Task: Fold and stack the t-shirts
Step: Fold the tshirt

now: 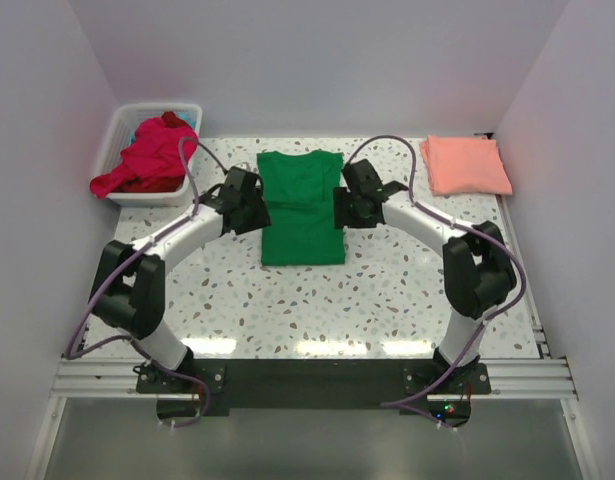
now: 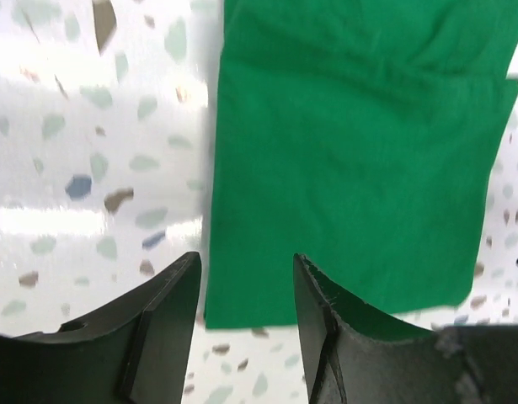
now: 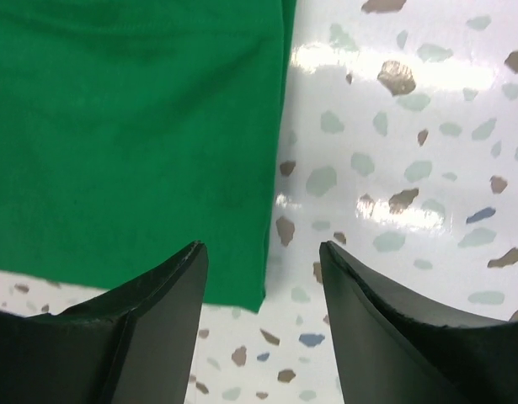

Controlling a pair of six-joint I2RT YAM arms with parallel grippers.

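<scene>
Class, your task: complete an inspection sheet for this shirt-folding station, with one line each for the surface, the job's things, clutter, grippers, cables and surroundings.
Surface: speckled white table, glossy, with glare near the front.
Job's things: green t-shirt lying flat at centre, partly folded; salmon-pink t-shirt folded at the far right corner; red shirts heaped in the white basket at far left, spilling over its rim.
Clutter: nothing seen.
Grippers: left gripper jaws open, empty, over the green shirt's left edge; right gripper jaws open, empty, over its right edge.
Cables: purple cables arch up from each wrist and run down the arms.
Surroundings: plain white walls on three sides; metal rail under the arm bases.
</scene>
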